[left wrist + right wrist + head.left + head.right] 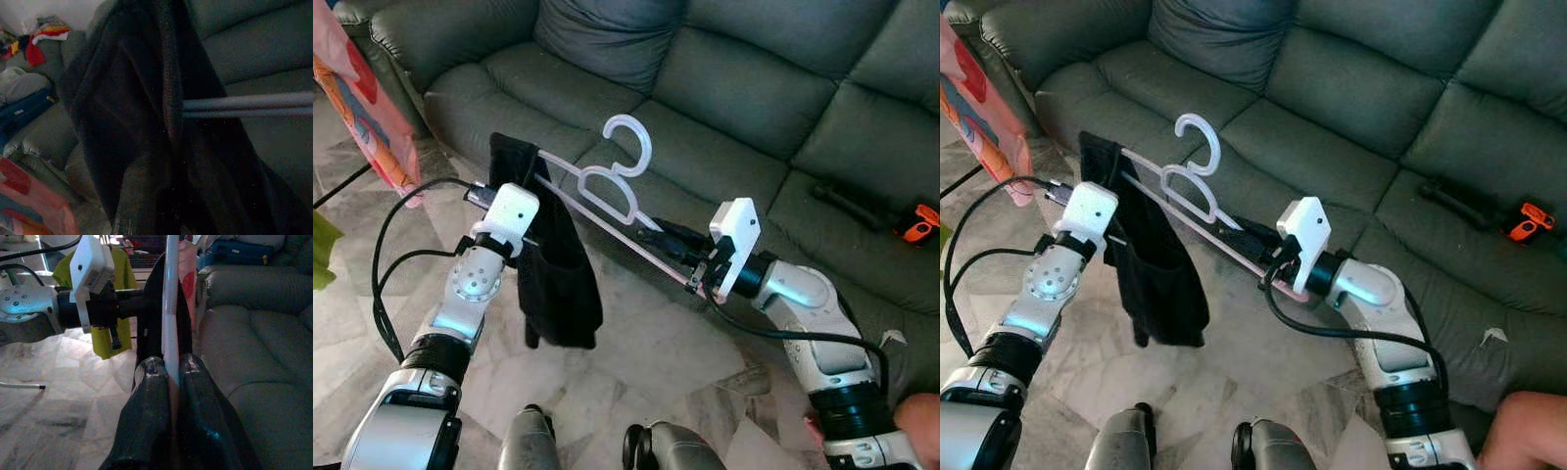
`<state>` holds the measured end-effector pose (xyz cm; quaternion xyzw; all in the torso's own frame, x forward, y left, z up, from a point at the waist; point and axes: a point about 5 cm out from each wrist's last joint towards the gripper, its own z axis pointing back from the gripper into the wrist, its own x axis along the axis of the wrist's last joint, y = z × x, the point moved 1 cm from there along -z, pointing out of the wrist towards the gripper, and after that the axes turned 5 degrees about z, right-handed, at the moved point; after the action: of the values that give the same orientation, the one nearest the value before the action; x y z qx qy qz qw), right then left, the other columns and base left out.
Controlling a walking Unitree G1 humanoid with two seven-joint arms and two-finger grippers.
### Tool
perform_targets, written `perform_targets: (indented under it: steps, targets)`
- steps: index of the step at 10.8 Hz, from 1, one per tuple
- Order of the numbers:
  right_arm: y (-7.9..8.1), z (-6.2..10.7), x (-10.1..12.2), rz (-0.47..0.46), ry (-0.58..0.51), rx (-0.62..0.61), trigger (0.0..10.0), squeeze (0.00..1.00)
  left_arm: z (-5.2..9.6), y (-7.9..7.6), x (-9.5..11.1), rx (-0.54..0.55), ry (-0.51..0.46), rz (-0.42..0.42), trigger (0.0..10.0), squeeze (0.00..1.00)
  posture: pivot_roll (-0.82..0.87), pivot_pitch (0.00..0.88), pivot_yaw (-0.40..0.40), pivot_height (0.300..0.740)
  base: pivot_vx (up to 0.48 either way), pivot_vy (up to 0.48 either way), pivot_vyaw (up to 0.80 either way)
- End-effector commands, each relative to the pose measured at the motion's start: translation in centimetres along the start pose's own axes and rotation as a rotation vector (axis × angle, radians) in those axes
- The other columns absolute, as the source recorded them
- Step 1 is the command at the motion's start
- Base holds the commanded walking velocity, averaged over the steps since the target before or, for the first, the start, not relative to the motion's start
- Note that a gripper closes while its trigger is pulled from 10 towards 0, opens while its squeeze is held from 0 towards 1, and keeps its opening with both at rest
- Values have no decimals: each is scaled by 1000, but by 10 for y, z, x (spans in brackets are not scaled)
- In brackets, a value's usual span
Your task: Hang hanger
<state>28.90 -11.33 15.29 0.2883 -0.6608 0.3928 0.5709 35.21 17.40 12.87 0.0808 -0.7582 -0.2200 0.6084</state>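
A: Both arms raised before a dark green sofa (724, 78). What is held?

B: A white hanger (607, 191), tilted, its hook (631, 142) pointing up toward the sofa back. The right gripper (680, 250) has its black fingers (151, 396) pressed together on one end of the bar. A black garment (553, 264) droops from the other end.

A: And the left gripper (514, 240)?

B: It sits at the garment end, buried in cloth; whether its jaws are open or closed cannot be told.

A: What crowds the scene?

B: The sofa seat lies just beyond the hanger. On the cushion to the right rest a black tool (847, 206) and an orange-and-black object (918, 223). An orange-pink patterned cloth (367, 108) hangs at the left edge. A person's knee (920, 421) shows at lower right.

A: Any readable writing?

B: None legible.

A: Room to move?

B: Marble floor (656, 362) lies open beneath the arms; black cables (382, 284) loop beside the left arm.
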Motion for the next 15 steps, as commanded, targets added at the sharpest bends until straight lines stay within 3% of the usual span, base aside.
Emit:
perform_targets:
  steps: [1, 3, 5, 7, 9, 11, 13, 15]
  targets:
    - [4, -2, 1, 12, -11, 6, 10000, 0, -6, 6, 19, 7, -92, -15, 0, 0, -13, 161, -91, 740, 0, 0, 0]
    - [11, -4, -26, -63, 72, -51, 10000, 0, -9, 11, 48, -7, -228, -64, 0, 0, -7, 158, -93, 740, 0, 0, 0]
    - [15, -8, -50, -139, 147, -118, 10000, 0, -8, 2, 69, -93, -315, -95, 0, 0, 8, 155, -88, 740, 0, 0, 0]
    - [5, -12, -58, -176, 188, -179, 10000, 0, -2, -15, 71, -220, -340, -134, 0, 0, 12, 150, -85, 740, 0, 0, 0]
    - [-10, -16, -59, -203, 200, -255, 10000, 0, 3, -29, 63, -334, -298, -177, 0, 0, 17, 145, -86, 740, 0, 0, 0]
    - [-18, -19, -55, -216, 180, -285, 10000, 0, 6, -36, 65, -368, -311, -146, 0, 0, 16, 144, -86, 740, 0, 0, 0]
    - [-27, -28, -49, -166, 165, -295, 10000, 0, 14, -61, 65, -491, -314, -103, 0, 0, 14, 145, -85, 740, 0, 0, 0]
    - [-23, -39, -48, -105, 175, -261, 10000, 0, 18, -77, 70, -556, -333, -75, 0, 0, 15, 145, -89, 740, 0, 0, 0]
